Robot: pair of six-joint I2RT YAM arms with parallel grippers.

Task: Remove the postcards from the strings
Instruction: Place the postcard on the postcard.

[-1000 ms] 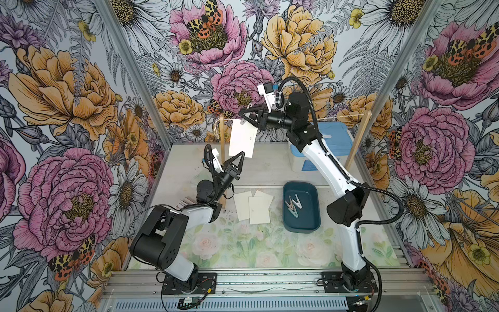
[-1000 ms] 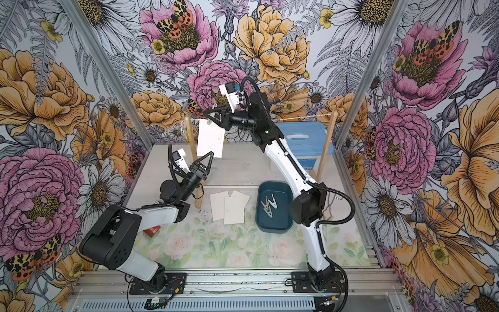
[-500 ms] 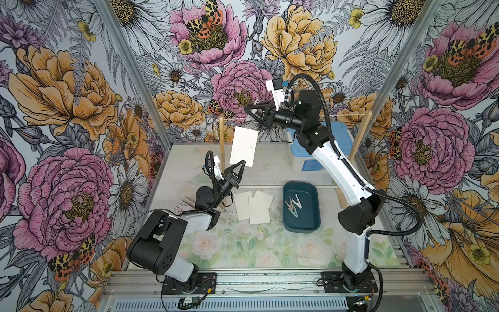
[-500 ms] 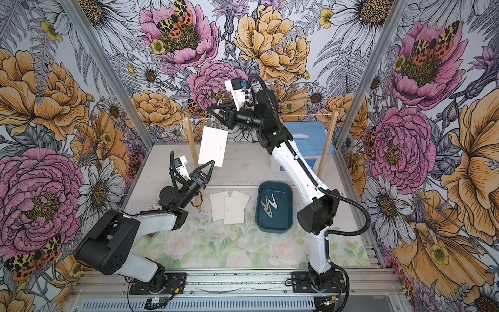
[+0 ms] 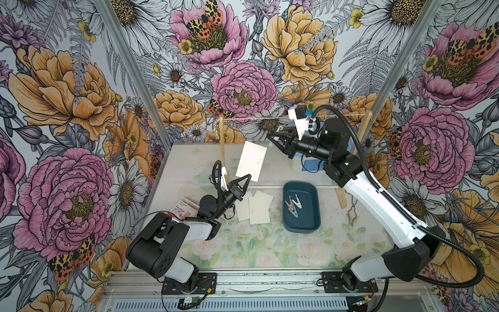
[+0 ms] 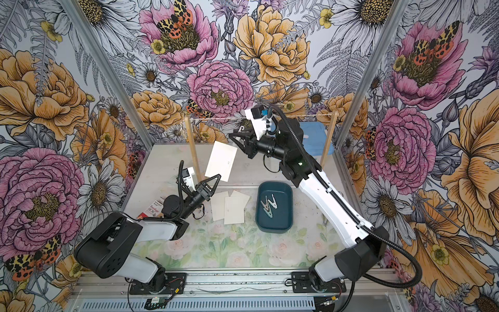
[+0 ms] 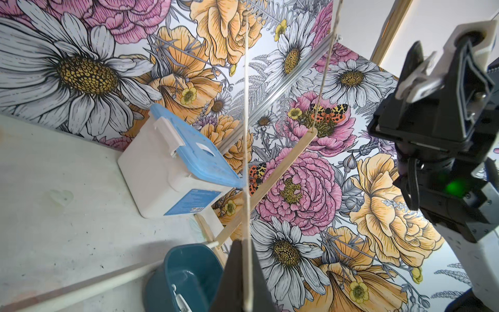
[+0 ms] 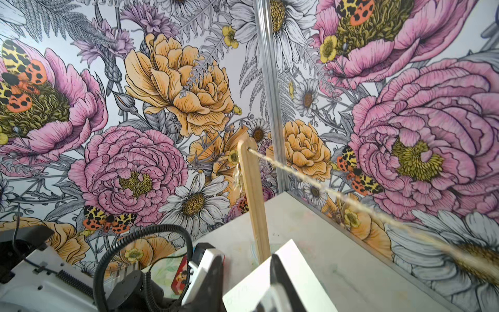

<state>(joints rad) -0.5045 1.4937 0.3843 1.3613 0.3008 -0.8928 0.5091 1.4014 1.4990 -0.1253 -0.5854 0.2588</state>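
One postcard [image 5: 251, 161] is pinched by its lower edge in the left end effector [image 5: 248, 177], whose jaws are closed flat on the paper. From the tips the card rises tilted, up and away toward the string [image 5: 251, 119], which runs well above it. The card hangs clear of the bench [image 5: 186, 162], just beside the wooden post [image 5: 222, 146] on the left arm's side. The left wrist view shows this card [image 7: 247, 162] edge-on as a thin pale line running straight out from between the dark fingers [image 7: 235, 283].

Its upper corner lies close below the right end effector [image 5: 272, 137]; whether they touch cannot be told. That end effector sits just under the string and is closed on a pale clothes peg [image 7: 415, 78], which sticks out sideways from its tips.

Three other postcards [image 5: 255, 209] lie flat and overlapping on the bench, below and just ahead of the left end effector, between it and the teal tray [image 5: 306, 218]. In both top views several pegs [image 6: 267, 206] rest inside the tray.
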